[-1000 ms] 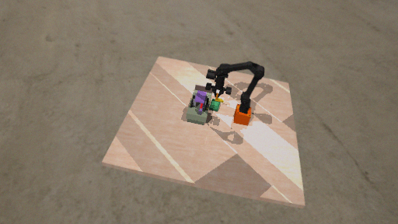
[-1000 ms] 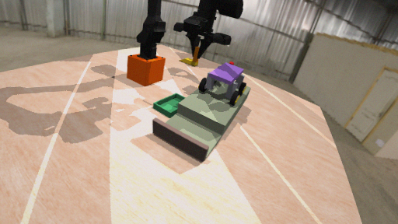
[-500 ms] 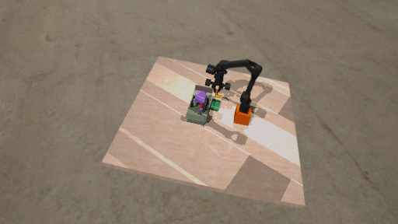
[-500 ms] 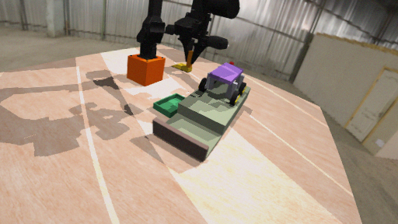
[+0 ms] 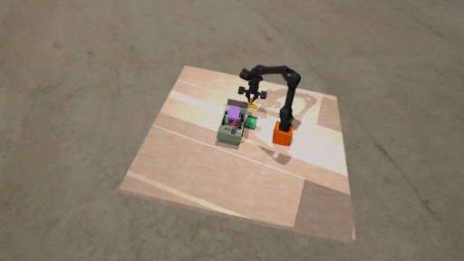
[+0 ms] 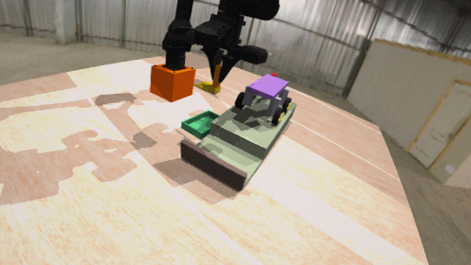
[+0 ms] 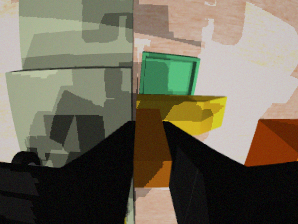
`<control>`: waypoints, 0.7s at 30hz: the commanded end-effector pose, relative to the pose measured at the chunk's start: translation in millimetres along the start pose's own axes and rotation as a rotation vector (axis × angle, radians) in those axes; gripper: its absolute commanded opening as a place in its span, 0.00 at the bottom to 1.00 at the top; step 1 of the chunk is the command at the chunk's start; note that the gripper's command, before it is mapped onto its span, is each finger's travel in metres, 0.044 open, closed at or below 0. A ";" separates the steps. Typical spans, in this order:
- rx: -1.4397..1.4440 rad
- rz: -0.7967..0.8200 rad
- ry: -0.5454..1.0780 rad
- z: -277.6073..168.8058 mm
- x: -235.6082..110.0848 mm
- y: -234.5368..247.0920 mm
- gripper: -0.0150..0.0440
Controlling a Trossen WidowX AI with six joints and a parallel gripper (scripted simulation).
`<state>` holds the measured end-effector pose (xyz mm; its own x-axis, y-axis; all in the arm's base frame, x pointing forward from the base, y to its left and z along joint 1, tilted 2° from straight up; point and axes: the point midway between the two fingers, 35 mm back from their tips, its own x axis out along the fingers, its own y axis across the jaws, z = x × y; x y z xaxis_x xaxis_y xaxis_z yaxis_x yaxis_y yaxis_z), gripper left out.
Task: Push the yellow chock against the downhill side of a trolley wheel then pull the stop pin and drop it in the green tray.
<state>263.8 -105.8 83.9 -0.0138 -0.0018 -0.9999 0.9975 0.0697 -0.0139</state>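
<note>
Pincer [image 7: 149, 145] pinches one orange handle [image 7: 149, 149] of one yellow chock [image 7: 193, 112], beside one green tray [image 7: 168, 75].

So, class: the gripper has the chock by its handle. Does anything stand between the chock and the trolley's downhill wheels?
Nothing visible. The gripper holds the yellow chock by its orange handle, off the ramp beside the orange arm base. The ramp surface below the trolley wheels looks bare; the green tray sits off to the side.

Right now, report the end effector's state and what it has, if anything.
End effector: closed on the orange handle of the yellow chock, off to the side of the ramp.
</note>
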 end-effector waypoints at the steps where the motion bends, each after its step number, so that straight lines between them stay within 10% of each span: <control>1: 0.015 0.005 -0.004 7.0 -2.3 3.4 0.25; 21: 0.722 -0.022 0.040 10.1 -2.3 4.1 0.25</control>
<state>266.9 -114.9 84.3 -0.0293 0.0351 -0.9990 0.8468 -0.5301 -0.0434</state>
